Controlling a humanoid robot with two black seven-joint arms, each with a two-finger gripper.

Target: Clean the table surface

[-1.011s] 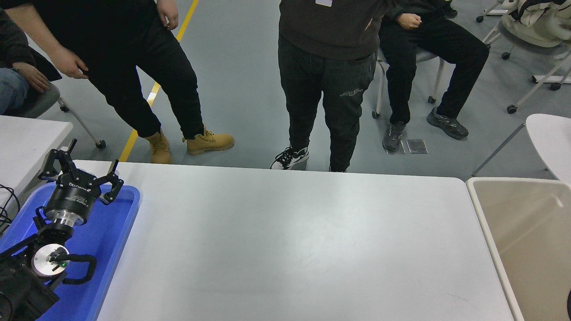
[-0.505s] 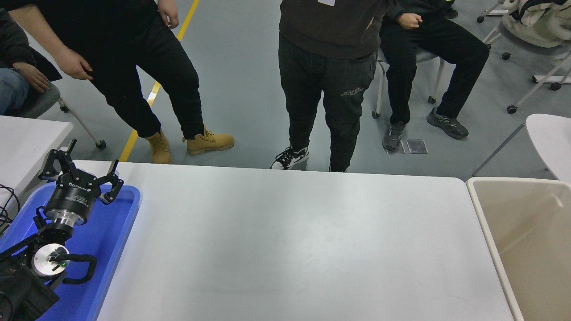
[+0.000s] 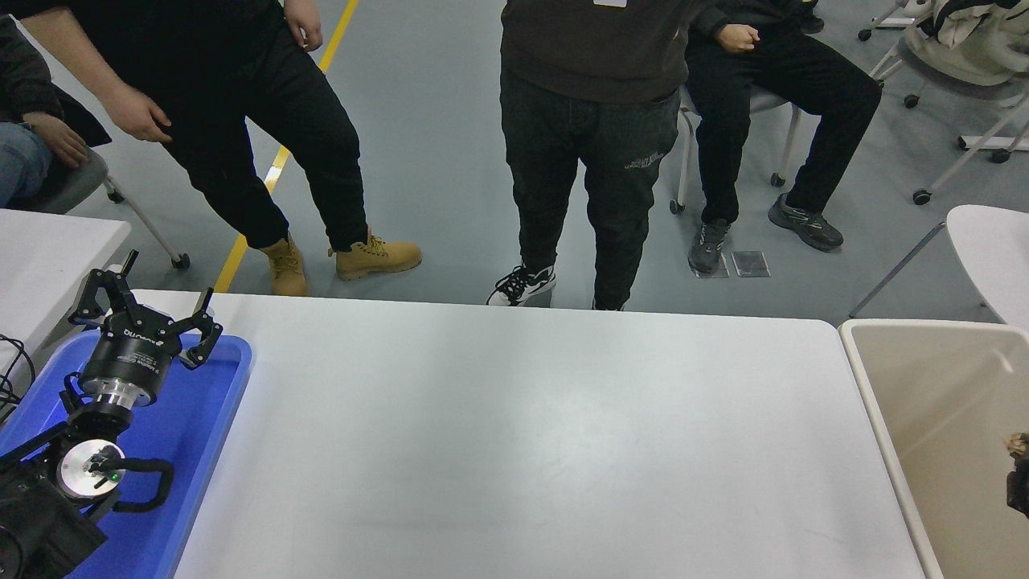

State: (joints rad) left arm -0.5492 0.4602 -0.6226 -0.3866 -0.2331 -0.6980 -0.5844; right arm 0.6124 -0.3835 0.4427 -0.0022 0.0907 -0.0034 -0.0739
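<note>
The left claw (image 3: 145, 310) rests spread over the blue tray (image 3: 205, 418) at lower left; the right claw (image 3: 1018, 478) barely shows at the right edge, state unclear; the desk (image 3: 522, 434) looks bare, so sweep slowly.

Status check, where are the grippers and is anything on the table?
Left gripper open, parked over blue tray. Right gripper barely in view above beige bin, state unclear. Table surface bare; nothing blocking.

Blue tray (image 3: 201, 418) at left edge. Beige bin (image 3: 924, 418) at right edge. Smaller white tabletop (image 3: 48, 249) far left, another (image 3: 993, 249) far right. Four people (image 3: 595, 121) stand or sit beyond the far side; rolling chairs (image 3: 957, 72) behind.
</note>
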